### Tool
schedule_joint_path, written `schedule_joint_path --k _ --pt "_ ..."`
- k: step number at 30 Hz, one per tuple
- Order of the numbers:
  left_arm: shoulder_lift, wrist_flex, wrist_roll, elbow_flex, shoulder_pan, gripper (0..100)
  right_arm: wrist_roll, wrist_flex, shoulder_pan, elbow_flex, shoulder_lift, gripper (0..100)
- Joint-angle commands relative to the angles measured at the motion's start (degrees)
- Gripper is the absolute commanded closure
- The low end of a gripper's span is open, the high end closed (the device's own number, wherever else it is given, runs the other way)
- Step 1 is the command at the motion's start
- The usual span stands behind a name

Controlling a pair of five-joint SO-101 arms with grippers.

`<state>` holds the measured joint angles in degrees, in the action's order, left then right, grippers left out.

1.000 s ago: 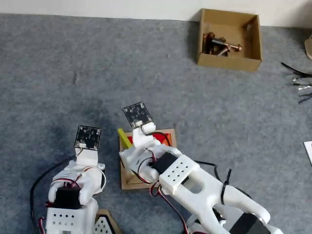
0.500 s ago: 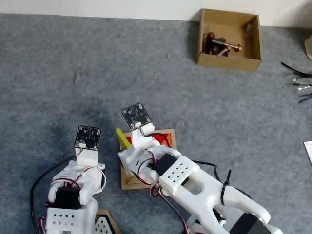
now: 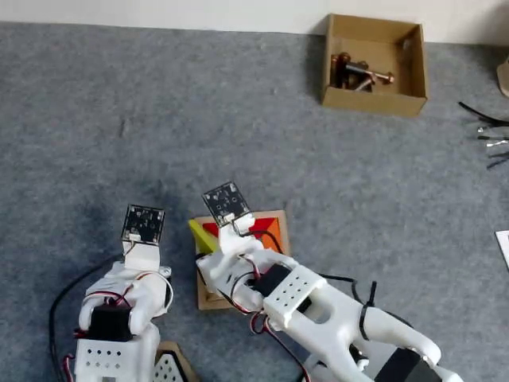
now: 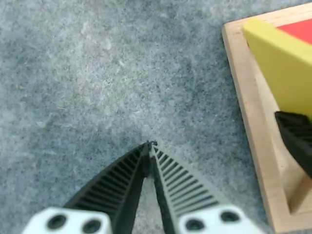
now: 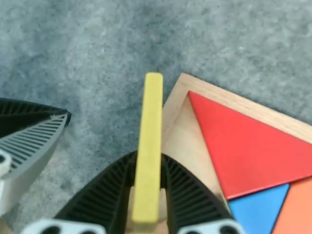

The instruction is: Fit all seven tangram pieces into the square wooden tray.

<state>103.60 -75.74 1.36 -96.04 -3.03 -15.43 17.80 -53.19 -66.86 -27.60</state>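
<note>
1. Grey carpet (image 3: 159,103) covers the surface; a cardboard box (image 3: 370,102) sits by the white wall (image 3: 159,12).
2. Left gripper (image 4: 149,146) is clenched, empty, beside the tray (image 4: 243,97).
3. Right gripper (image 5: 147,163) grasps the yellow piece (image 5: 152,112) on edge over the tray's corner.

Two arms (image 3: 119,314) (image 3: 334,318), one wooden tray (image 5: 229,102), four tangram pieces in sight.
One yellow piece (image 5: 148,151), one red piece (image 5: 243,146), one blue piece (image 5: 258,209), one orange piece (image 5: 300,209); one cardboard box (image 3: 370,101) at one o'clock.
</note>
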Motion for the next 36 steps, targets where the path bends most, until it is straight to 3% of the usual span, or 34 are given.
schedule_joint_path --k 1,16,22,36 --pt "0.31 -0.26 0.35 -1.10 1.10 99 1.41 -1.54 -0.40 0.48 -0.66 99.2" --pt "0.31 -0.26 0.35 -1.10 1.10 99 1.41 -1.54 -0.22 0.48 -0.66 99.0" --pt "0.31 -0.26 0.35 -1.10 1.10 99 1.05 -1.54 -0.13 0.48 -0.66 86.5" --pt "0.31 -0.26 0.35 -1.10 1.01 99 1.23 -1.54 2.95 0.48 -1.27 86.0"
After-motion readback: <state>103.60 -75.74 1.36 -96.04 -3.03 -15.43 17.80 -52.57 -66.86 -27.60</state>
